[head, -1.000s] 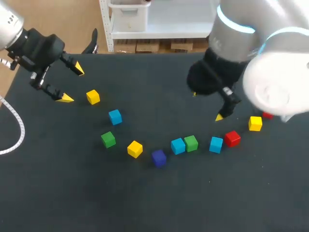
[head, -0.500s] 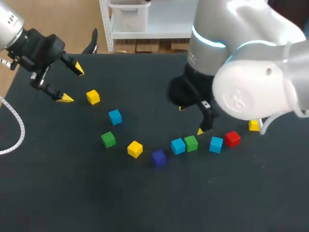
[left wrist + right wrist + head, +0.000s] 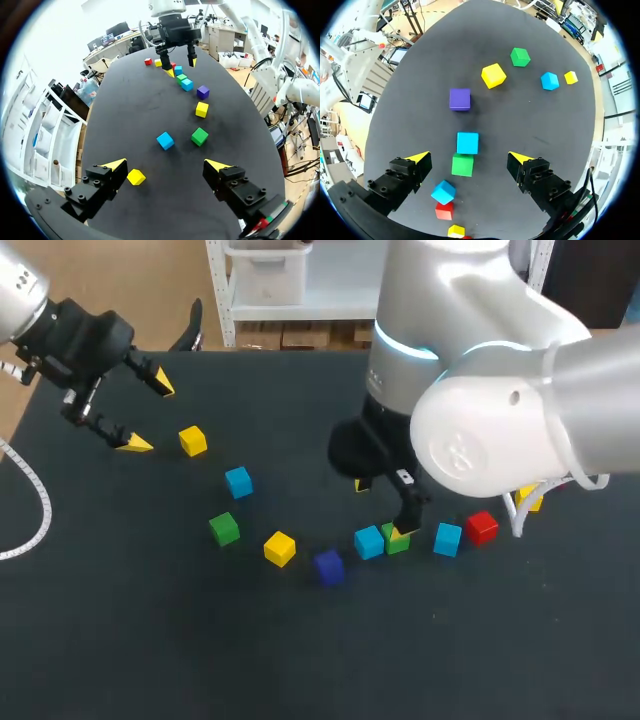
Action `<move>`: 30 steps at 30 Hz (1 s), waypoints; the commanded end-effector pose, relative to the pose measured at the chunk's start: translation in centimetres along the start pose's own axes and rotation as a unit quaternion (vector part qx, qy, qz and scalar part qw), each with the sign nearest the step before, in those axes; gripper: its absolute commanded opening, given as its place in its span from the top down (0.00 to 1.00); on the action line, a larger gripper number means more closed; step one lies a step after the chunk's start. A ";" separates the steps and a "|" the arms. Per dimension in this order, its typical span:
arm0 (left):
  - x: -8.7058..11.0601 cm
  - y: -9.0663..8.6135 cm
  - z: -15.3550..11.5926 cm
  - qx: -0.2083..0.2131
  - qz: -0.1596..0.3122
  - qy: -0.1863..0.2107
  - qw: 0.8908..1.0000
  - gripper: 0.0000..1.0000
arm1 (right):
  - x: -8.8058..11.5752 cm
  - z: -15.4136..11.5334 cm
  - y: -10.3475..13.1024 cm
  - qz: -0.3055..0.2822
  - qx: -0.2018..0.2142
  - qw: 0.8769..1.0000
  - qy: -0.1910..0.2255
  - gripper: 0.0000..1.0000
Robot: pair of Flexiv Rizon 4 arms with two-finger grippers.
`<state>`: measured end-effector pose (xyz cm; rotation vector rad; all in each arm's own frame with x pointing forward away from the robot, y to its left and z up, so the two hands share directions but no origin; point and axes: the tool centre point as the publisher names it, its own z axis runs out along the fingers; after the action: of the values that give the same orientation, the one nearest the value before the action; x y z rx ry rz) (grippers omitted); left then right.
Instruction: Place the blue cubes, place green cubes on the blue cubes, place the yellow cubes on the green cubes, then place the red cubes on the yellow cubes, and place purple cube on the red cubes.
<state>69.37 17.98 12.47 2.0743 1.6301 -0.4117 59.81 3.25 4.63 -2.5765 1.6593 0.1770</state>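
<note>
The right gripper (image 3: 381,508) has swung in from the right side of the dark tabletop (image 3: 200,640) and now hangs wide open and empty over the small green cube (image 3: 462,165), which touches a light-blue cube (image 3: 468,143) mid-row. Nothing is stacked yet and every cube lies loose, so this looks like a first pick lining up. The left gripper (image 3: 148,416) stays parked, open and empty, beside a yellow cube (image 3: 193,441).

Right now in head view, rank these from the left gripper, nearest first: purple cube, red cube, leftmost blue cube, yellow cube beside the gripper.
1. Yellow cube, just right of the left gripper.
2. Leftmost blue cube, a step further along the arc.
3. Purple cube, at the arc's middle.
4. Red cube, at the arc's right end.
</note>
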 end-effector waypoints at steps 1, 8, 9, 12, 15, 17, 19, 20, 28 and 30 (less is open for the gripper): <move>0.0 0.0 0.0 -0.001 0.001 0.000 1.000 0.00 | -0.3 0.7 0.3 0.002 -0.001 1.000 -0.004 0.00; 0.0 0.0 0.0 -0.001 0.001 0.000 1.000 0.00 | -0.9 2.3 0.6 0.000 -0.011 1.000 -0.008 0.00; 0.0 0.0 0.0 -0.001 0.001 0.000 1.000 0.00 | -0.9 2.6 0.5 0.000 -0.012 1.000 -0.007 0.00; 0.0 0.0 0.0 -0.001 0.001 0.000 1.000 0.00 | -0.9 3.2 0.5 0.003 -0.018 1.000 -0.003 0.00; 0.0 0.0 0.0 -0.001 0.001 0.000 1.000 0.00 | -0.8 3.7 0.6 0.007 -0.023 1.000 -0.002 0.00; 0.0 0.0 0.0 -0.001 0.001 0.000 1.000 0.00 | -0.8 3.9 0.6 0.009 -0.024 1.000 -0.001 0.00; 0.0 0.0 0.0 -0.001 0.001 0.000 1.000 0.00 | -0.8 4.2 0.6 0.010 -0.025 1.000 0.000 0.00; 0.0 0.0 0.0 -0.001 0.001 0.000 1.000 0.00 | -0.9 4.3 0.6 0.010 -0.025 1.000 0.001 0.00; 0.0 0.0 0.0 -0.001 0.001 0.000 1.000 0.00 | -0.9 5.0 0.4 0.002 -0.029 1.000 0.007 0.58; 0.0 0.0 0.0 -0.001 0.001 0.000 1.000 0.00 | -0.8 5.0 0.3 0.004 -0.029 1.000 0.008 0.67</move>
<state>69.37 17.98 12.47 2.0743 1.6301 -0.4117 58.69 4.41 -0.10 -2.6188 1.6916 0.2042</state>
